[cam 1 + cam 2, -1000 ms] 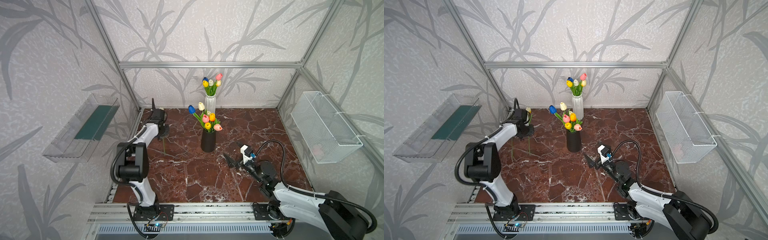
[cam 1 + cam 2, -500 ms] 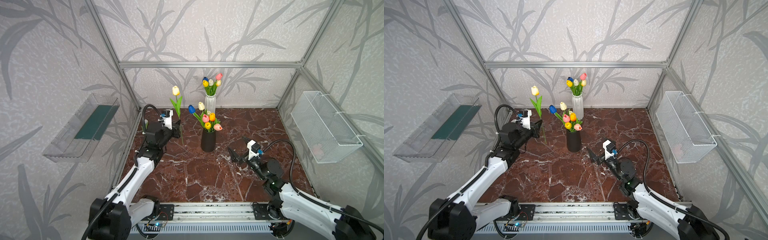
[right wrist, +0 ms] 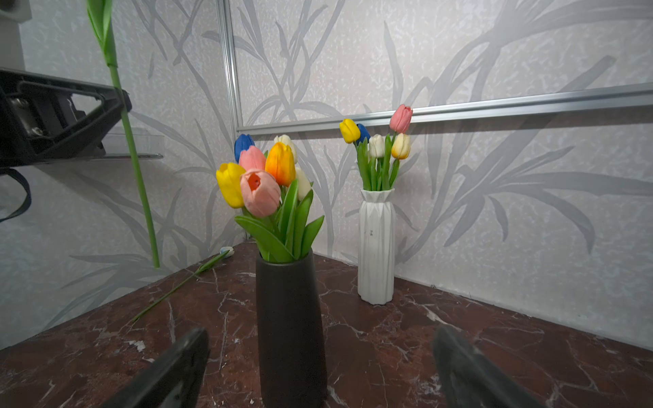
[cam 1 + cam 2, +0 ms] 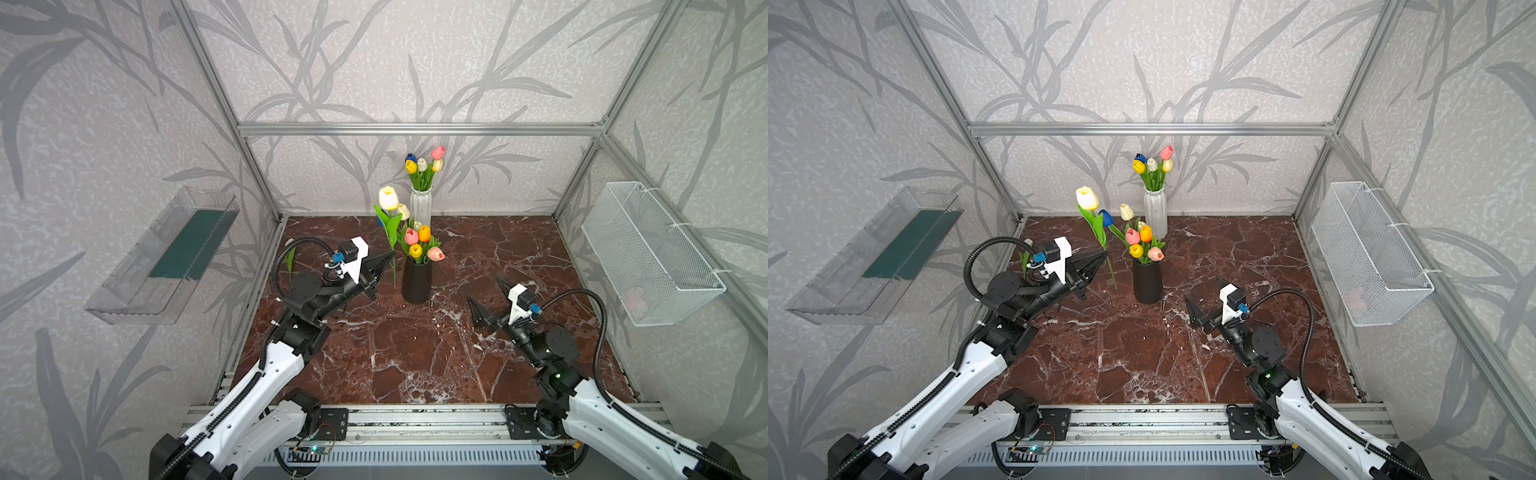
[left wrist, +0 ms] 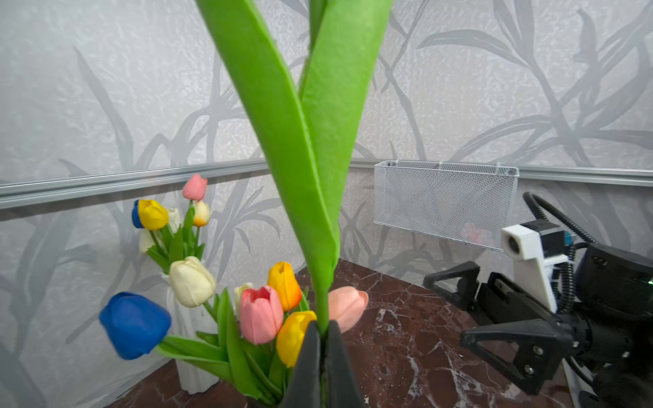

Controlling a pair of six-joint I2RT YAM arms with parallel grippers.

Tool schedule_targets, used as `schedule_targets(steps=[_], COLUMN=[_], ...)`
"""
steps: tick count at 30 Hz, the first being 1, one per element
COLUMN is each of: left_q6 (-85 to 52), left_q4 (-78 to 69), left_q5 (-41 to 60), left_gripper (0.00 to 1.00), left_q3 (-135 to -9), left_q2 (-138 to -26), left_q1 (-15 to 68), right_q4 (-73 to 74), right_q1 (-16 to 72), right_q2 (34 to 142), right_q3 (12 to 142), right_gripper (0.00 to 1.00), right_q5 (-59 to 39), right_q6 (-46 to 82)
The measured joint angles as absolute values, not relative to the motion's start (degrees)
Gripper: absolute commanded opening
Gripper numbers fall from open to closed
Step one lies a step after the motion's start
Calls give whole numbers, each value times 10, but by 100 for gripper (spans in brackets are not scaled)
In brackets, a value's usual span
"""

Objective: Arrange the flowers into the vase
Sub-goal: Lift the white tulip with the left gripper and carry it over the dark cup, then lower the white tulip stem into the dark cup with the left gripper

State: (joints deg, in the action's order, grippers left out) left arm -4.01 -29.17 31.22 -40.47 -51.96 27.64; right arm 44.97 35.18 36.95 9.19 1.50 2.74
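Right wrist view: the black vase (image 3: 289, 328) is packed with tulips (image 3: 261, 183). Beside it a pale yellow tulip (image 4: 388, 198) is held upright, pinched by the left gripper (image 4: 390, 254). The right gripper (image 4: 488, 296) is spread open, empty. The stem (image 3: 136, 176) should be lifted above the vase, then lowered straight. The tulip was farther away earlier.

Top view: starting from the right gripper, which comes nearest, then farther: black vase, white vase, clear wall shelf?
1. black vase, just left of the right gripper, mid-table.
2. white vase, against the back wall.
3. clear shelf, on the left wall.
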Motion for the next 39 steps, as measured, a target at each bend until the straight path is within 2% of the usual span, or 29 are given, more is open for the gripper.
schedule_targets(steps=[7, 16, 22, 39], left_q6=[-25, -25, -25, -15], left_q4=[-345, -488, -548, -569], left_q5=[310, 245, 223, 228], left_gripper=[0, 0, 0, 0], left_q3=[-408, -415, -466, -526], left_q2=[-585, -712, -793, -856], left_q1=[336, 335, 317, 281], right_q4=[457, 479, 486, 486], right_q1=[352, 352, 352, 352], right_q2=[365, 386, 386, 382], right_q3=[77, 72, 72, 72], right_gripper=[99, 99, 99, 99], right_q5=[16, 15, 15, 15], right_q6=[27, 27, 23, 15])
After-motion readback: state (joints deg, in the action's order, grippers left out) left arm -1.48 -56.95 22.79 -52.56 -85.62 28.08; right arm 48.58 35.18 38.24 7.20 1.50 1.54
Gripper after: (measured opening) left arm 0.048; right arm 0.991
